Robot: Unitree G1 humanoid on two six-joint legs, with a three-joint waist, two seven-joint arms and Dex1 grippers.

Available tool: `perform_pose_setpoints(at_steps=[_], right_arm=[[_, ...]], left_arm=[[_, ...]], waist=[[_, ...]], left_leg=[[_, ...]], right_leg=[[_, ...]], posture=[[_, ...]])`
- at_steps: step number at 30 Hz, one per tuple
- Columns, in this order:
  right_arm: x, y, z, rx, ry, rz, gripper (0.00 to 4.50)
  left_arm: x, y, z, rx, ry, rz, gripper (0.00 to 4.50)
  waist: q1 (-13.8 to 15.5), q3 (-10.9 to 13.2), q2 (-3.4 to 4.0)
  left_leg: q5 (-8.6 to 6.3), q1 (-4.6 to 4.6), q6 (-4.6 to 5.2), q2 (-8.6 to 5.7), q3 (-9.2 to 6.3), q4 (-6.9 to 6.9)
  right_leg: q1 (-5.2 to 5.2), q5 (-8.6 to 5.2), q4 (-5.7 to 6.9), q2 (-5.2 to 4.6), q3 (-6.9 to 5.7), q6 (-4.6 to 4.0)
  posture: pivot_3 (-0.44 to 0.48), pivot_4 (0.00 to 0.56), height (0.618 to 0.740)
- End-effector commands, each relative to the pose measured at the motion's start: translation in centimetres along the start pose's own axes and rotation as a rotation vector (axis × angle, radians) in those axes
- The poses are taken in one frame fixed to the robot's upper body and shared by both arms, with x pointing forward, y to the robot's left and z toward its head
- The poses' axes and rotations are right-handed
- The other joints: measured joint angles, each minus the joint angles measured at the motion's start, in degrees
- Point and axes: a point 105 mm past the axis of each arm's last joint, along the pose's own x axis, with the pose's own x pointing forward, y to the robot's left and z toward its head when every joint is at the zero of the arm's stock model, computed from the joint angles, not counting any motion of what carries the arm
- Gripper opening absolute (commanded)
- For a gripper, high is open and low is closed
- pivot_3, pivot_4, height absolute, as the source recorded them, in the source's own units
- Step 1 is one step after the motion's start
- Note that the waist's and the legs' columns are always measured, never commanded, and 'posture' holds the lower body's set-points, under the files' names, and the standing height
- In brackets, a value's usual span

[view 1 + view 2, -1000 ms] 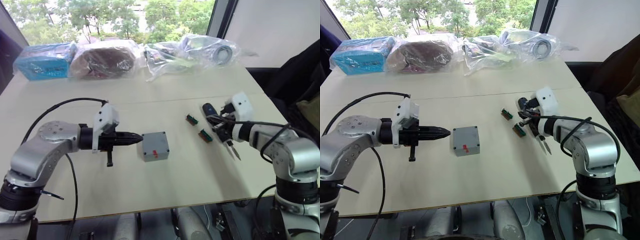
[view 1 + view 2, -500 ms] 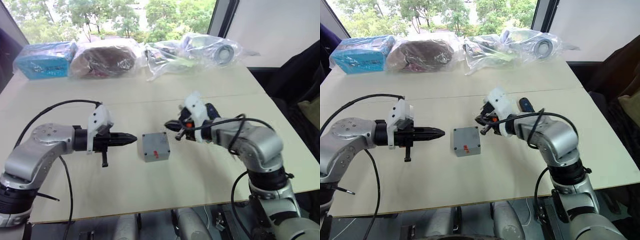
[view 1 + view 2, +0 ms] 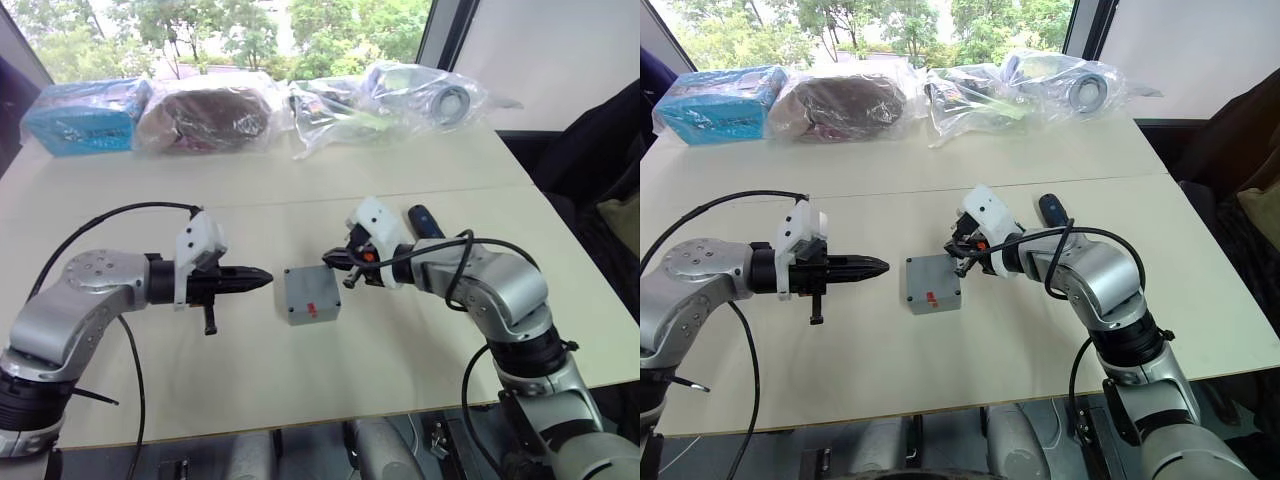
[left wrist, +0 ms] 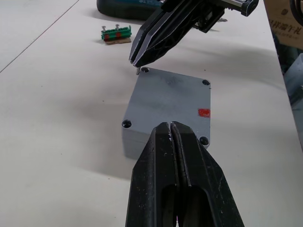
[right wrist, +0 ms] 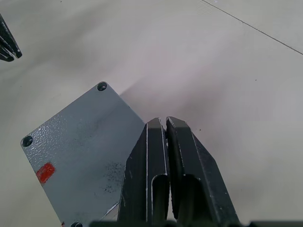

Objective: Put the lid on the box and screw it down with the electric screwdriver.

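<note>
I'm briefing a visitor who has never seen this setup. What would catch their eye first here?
The grey box with its lid on, mid-table, with both arms aimed at it: the left gripper shut, pointing at its side from a short gap, and the right gripper shut, holding a small screw at a far corner hole. Next, the electric screwdriver lying behind the right arm, and plastic-wrapped bundles along the far edge.

Bare table (image 3: 300,380) before lid (image 3: 311,294); grippers flank sides.
</note>
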Motion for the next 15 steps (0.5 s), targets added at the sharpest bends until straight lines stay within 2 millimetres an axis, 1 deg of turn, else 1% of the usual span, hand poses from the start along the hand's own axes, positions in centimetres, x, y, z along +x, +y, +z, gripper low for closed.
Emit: perform_pose_setpoints(at_steps=[1, 7, 15], right_arm=[[-1.24, -0.16, 1.99, -0.045, -0.069, -0.013, 0.07], [-1.64, -0.02, 2.11, -0.062, -0.064, -0.01, 0.07], [-1.19, 0.78, 1.4, -0.071, -0.036, 0.024, 0.07]], left_arm=[[-0.14, -0.27, 0.92, 0.051, -0.02, -0.001, 0.0], [0.04, -0.27, 0.97, 0.054, -0.023, -0.007, 0.0], [0.14, -0.23, 1.06, 0.059, -0.025, -0.007, 0.0]], waist=[[0.0, 0.0, 0.0], [-0.02, 0.0, 0.0], [-0.01, 0.0, 0.0]], left_leg=[[0.0, 0.0, 0.0, 0.0, 0.0, 0.0], [0.0, 0.0, 0.0, 0.0, 0.0, 0.0], [0.0, 0.0, 0.0, 0.0, -0.01, 0.01]], right_leg=[[0.0, 0.0, 0.0, 0.0, 0.0, -0.01], [0.0, 0.01, 0.0, 0.0, -0.01, 0.0], [0.01, 0.02, 0.01, 0.0, -0.01, 0.0]], posture=[[0.0, 0.15, 0.74], [0.0, 0.15, 0.74], [0.0, 0.15, 0.74]])
